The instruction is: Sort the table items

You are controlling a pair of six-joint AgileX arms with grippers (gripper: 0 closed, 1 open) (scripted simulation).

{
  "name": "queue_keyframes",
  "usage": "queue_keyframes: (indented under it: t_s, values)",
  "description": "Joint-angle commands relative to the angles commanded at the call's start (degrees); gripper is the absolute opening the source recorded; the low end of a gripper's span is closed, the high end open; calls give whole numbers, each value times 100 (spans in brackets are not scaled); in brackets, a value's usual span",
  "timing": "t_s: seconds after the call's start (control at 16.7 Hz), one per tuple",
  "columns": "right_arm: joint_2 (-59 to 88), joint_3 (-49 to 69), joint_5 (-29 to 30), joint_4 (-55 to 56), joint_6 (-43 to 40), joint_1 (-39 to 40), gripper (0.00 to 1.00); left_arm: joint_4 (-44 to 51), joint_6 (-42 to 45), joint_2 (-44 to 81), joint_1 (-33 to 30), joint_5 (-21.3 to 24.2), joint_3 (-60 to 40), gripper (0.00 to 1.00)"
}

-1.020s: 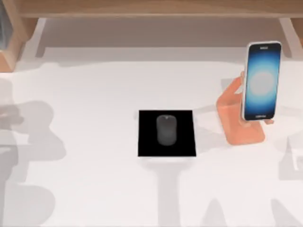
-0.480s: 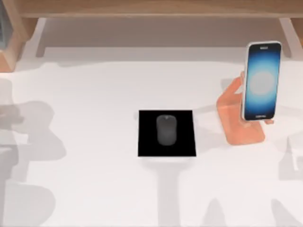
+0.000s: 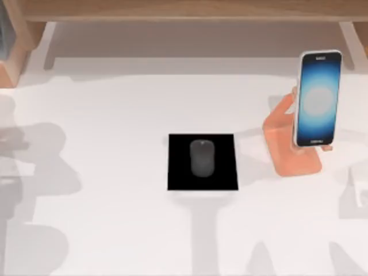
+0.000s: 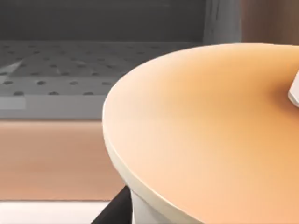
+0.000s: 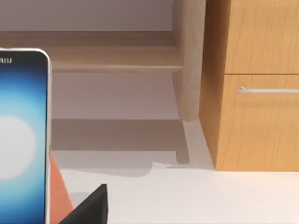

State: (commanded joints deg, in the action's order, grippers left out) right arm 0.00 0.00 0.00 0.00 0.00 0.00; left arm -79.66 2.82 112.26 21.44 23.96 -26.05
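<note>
Apparently the sorting is still going on: the mouse (image 3: 202, 157) rests centred on the black mat (image 3: 178, 172) mid-table, and the smartphone (image 3: 317, 99) leans upright in the orange stand (image 3: 287, 155) on the table's right. A round orange-cream object at the left gripper looks left to move. Whether either arm's fingers are open cannot be told.

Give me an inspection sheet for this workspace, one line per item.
Surface: white table, crossed by grey shadows.
Job's things: dark grey mouse lying on a black mat at the middle; smartphone, screen lit, propped upright on an orange stand at the right; round orange-cream object at the left claw.
Clutter: nothing seen.
Claws: a black fingertip at the bottom edge of each wrist view.
Cables: nothing seen.
Surroundings: wooden shelf along the far edge; wooden drawer unit with a metal handle behind the phone.
</note>
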Motion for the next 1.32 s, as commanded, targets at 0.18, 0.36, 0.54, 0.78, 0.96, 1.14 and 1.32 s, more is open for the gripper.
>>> queue_keyframes:
  t_s: [0.18, 0.36, 0.54, 0.78, 0.96, 1.14, 1.32]
  values:
    - [0, 0, 0, 0, 0, 0, 100, 234, 1, -226, 2, -2, -6, 0]
    - [0, 0, 0, 0, 0, 0, 100, 225, 9, -210, 1, -3, -2, 0]
    - [0, 0, 0, 0, 0, 0, 100, 188, -32, -311, -169, -19, -154, 0]
    - [0, 0, 0, 0, 0, 0, 100, 429, -259, -348, -1194, -156, -883, 0]
    - [0, 0, 0, 0, 0, 0, 100, 827, -502, -191, -2530, -378, -1660, 0]
    - [0, 0, 0, 0, 0, 0, 100, 1366, -737, 45, -3906, -754, -2567, 0]
    - [0, 0, 0, 0, 0, 0, 100, 2098, -909, 295, -4901, -1344, -3631, 0]
